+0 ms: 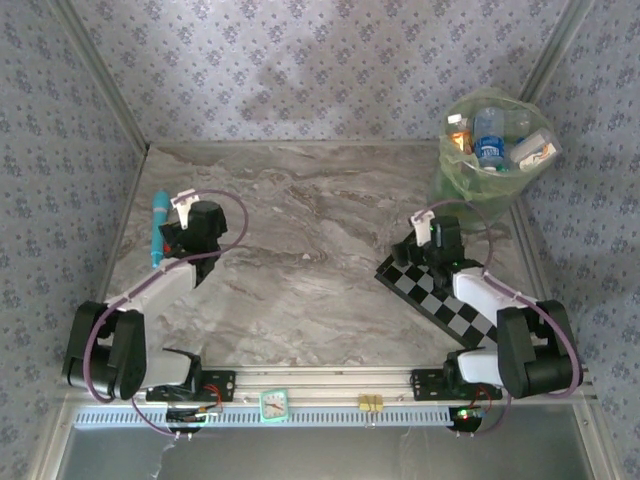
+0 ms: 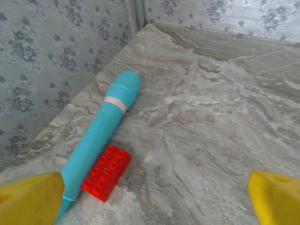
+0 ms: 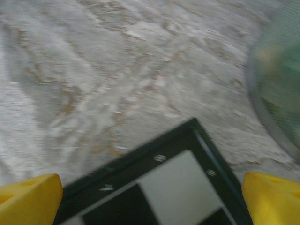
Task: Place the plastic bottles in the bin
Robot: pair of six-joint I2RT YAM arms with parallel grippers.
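The plastic bottles (image 1: pixel 490 140) lie piled inside the bin (image 1: pixel 468 188), which stands at the far right corner of the table (image 1: pixel 300 250), close to the wall. From above, a clear bottle with a blue label sits near the middle of the pile, one with an orange patch lies at its left, and a pale one with an orange label leans against the right rim. The thin green liner folds out over the rim of the bin. In the right wrist view the bin's green wall shows blurred at the right edge. Just in front of the bin, toward the arms, a black-and-white checkerboard (image 1: pixel 435 295) lies flat and askew on the marble-patterned top, and its far corner points toward the middle of the table. The right gripper (image 3: pixel 150 199) hovers over that corner with its yellow fingers (image 3: pixel 28 199) spread wide apart and nothing between them. Across the table, well apart from the bin, the left gripper (image 2: pixel 152 199) is likewise wide open and empty, well above the left side of the table. Ahead of it a long turquoise tube (image 2: pixel 101 136) lies along the left wall, and a small red building brick (image 2: pixel 105 172) rests right beside the tube's near end.
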